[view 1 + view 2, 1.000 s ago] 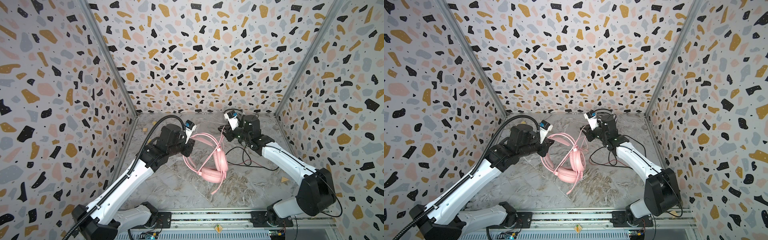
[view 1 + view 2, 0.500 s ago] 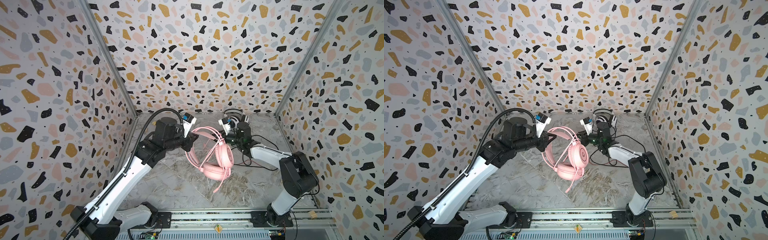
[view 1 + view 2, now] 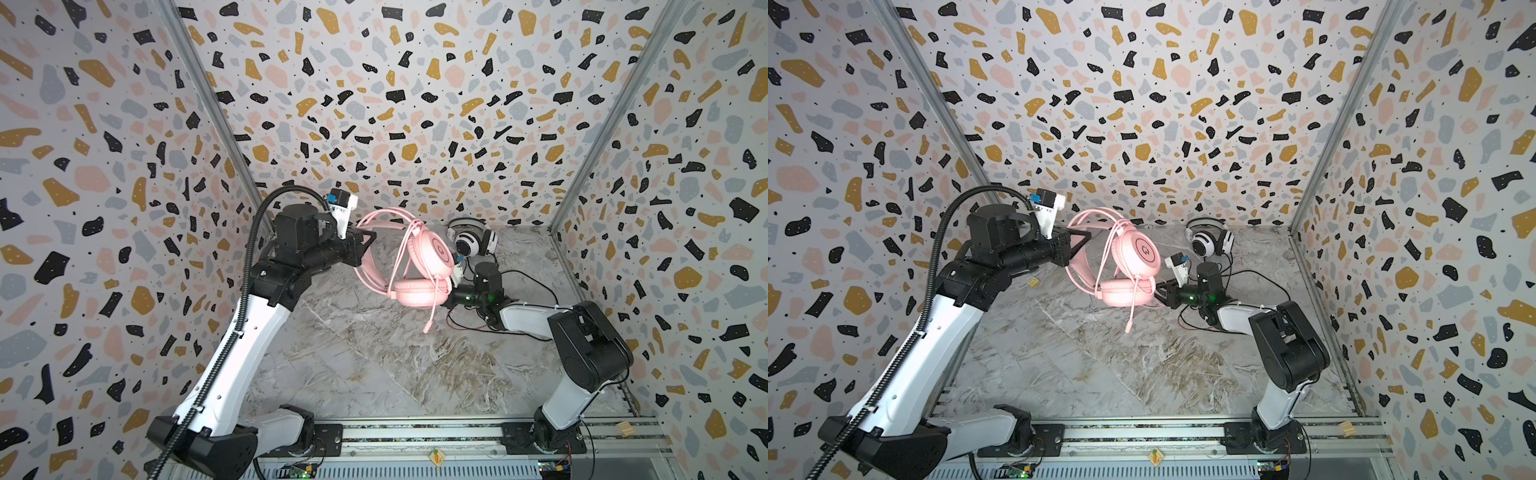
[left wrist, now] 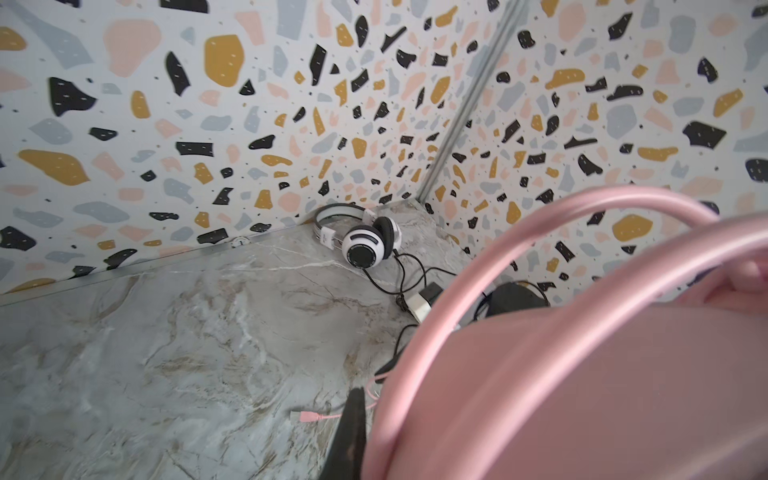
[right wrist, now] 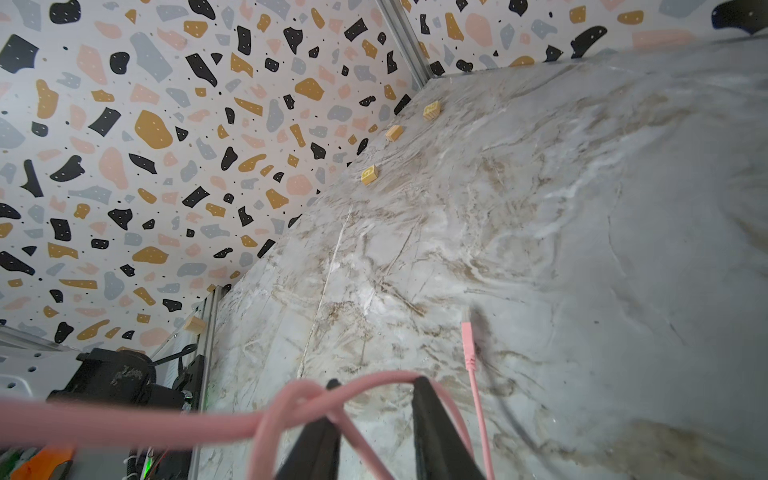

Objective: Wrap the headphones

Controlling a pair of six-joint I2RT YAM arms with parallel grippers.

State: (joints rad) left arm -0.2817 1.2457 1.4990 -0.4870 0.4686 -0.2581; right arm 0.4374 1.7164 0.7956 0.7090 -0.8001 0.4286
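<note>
Here the left pincer (image 3: 368, 239) is clenched on the thin headband of the pink headset (image 3: 434, 253), which hangs in the air above the marbled bench (image 3: 353, 365), well towards the back wall. In both top views one ear cup faces the camera with the other lying flat below it, and several turns of pink cable (image 3: 1106, 253) run over the band and down across the cups. A pink microphone boom (image 3: 1131, 316) dangles from the lower cup.

The right pincer (image 3: 1158, 291) sits low, just beside that lower cup. In the right wrist view its jaws stand apart, released, and the pink cable (image 5: 365, 380) lies across the two black fingers (image 5: 432, 428) in a loose loop rather than being pinched between them. The cable's plug (image 5: 467, 336) lies on the bench; the left wrist view shows the plug (image 4: 307, 415) too.

The white-and-black headset (image 3: 469, 243) rests on the bench in the far right corner, apart from both arms, its black cable (image 3: 536, 282) sprawled unwound around the right arm's wrist. Three small wooden blocks (image 5: 370, 174) lie along the bench's left edge
</note>
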